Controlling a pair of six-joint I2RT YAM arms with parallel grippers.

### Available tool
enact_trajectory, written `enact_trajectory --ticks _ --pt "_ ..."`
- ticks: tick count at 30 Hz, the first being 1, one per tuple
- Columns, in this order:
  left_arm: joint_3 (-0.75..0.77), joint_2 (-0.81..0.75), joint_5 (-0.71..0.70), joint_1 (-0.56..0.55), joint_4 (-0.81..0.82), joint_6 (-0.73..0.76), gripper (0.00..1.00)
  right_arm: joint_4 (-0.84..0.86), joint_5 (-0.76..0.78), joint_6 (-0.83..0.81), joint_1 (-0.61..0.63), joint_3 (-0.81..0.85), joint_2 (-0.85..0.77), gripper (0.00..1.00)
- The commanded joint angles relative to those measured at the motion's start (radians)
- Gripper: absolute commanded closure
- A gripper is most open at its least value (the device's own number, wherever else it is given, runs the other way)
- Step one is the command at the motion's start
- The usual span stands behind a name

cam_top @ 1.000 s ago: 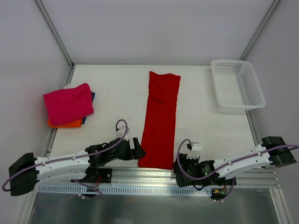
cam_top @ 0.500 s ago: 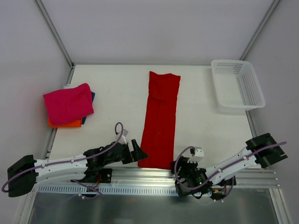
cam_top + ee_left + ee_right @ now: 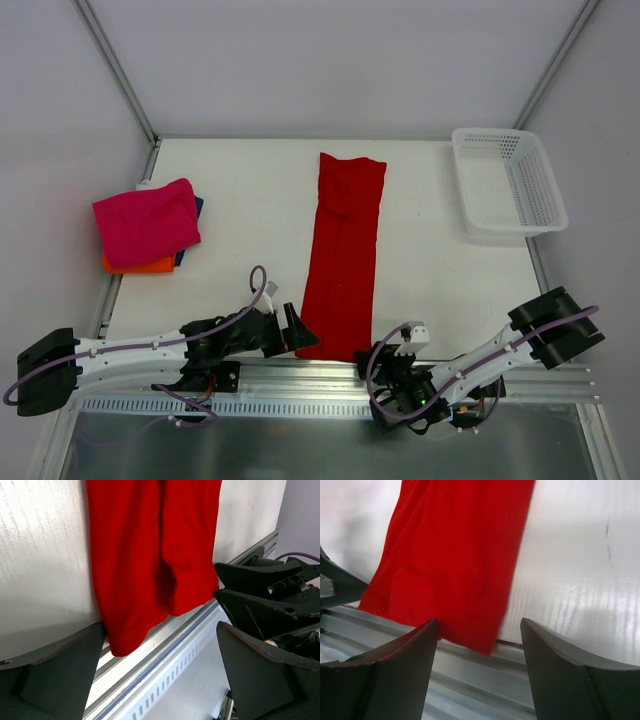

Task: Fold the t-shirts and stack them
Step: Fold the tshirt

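Left tool (image 3: 297, 330) and right tool (image 3: 385, 352) are held with jaws apart, empty, at the 6 o'clock hem of the red t-shirt (image 3: 343, 250). It is laid lengthwise, 12-to-6, on the bench (image 3: 250, 200). The left is judged slightly nearer.

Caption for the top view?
Left gripper and right gripper, both open, at the red shirt's near end; folded stack far left.

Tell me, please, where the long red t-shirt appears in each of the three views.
Top external: red t-shirt, a long upright strip in mid-picture.
Left wrist: it fills the upper middle, hem lowest.
Right wrist: upper left and centre, hem lowest.
Shared landmark: the metal rail under its near hem.
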Motion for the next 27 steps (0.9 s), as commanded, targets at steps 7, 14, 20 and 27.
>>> enact_trajectory --ticks 7,14,20,27 --pt "-0.089 0.035 -0.004 -0.028 -0.137 -0.014 0.02 0.078 -0.058 0.118 0.025 0.03 -0.002 0.29" --pt "-0.092 0.035 -0.012 -0.032 -0.137 -0.018 0.03 0.112 -0.023 0.149 0.031 0.002 0.016 0.29" --pt "-0.121 0.028 -0.032 -0.035 -0.137 -0.031 0.03 0.084 -0.014 0.194 0.033 -0.001 0.039 0.28" --pt "-0.135 0.047 -0.058 -0.035 -0.128 -0.041 0.11 0.064 -0.019 0.224 0.031 -0.001 0.056 0.3"
